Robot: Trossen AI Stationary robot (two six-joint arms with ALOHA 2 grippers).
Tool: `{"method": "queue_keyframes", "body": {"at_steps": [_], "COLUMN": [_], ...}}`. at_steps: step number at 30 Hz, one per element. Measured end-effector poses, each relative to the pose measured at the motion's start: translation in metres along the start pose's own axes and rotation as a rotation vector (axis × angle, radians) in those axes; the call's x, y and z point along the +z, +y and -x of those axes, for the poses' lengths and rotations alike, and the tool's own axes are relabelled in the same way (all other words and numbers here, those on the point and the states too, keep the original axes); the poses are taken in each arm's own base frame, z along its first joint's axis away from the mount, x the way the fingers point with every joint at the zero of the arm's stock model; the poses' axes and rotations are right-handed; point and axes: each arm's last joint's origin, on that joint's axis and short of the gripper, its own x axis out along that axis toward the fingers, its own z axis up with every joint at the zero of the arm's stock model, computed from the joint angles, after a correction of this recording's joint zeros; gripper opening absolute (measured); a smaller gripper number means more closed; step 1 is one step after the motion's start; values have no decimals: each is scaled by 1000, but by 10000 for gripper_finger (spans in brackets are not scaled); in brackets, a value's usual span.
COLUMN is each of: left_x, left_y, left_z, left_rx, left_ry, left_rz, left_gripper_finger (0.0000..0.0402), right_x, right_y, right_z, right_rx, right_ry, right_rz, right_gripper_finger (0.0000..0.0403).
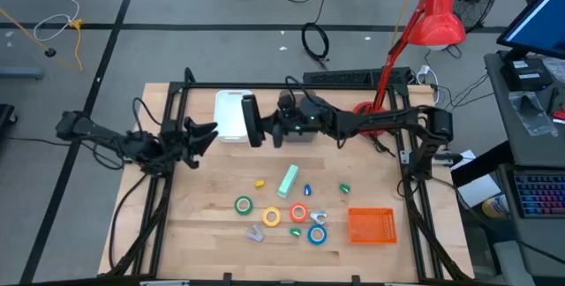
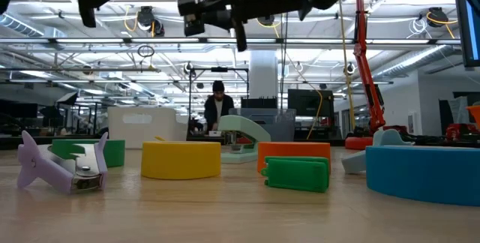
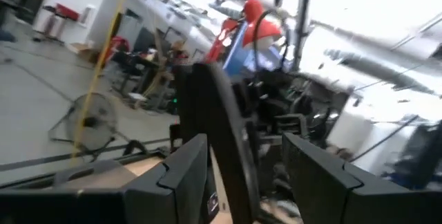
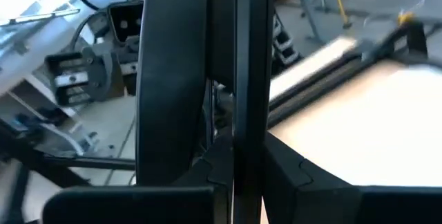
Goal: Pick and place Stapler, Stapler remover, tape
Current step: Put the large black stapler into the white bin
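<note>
Overhead view is evenly lit w/ soft, faint shadows under the arms on the pale wood table (image 1: 212, 233); no hard glare. Low view is backlit: ceiling lights (image 2: 150, 19) blow out bright, near objects soft-focus, arms reduced to silhouettes. Both wrist views are blurred, bright windows/ceiling washed out behind the dark fingers (image 4: 186, 79).

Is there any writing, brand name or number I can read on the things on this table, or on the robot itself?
None can be read.
Tape rolls, such as the yellow tape roll: no lettering shows.
Orange bin and white bin: plain.
Small label on the left gripper: too blurred to read.
Monitor beside the table: too small to read.
</note>
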Motion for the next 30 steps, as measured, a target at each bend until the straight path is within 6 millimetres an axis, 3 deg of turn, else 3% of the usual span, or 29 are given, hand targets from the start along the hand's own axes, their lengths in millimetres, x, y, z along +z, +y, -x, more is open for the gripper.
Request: {"method": "queue_keyframes", "body": {"at_steps": [11,19,30], "left_x": [10,14,-1], "left_y": [-30,-51,-58], "left_z": [-40,-71,-107], "left_rx": [251,414,488], "left_ry": [47,81,103], "left_rz": [-257,-532,-564], "left_gripper_finger": [188,188,188], "right_x": [4,3,2], "right_y": [-1,-2,1], "right_z": [-4,-4,-4], "right_rx": [-178,-218,-274], "right_ry": [-89,-76,-92], "right_rz": [281,348,424], "right_gripper_finger": [33,33,33]}}
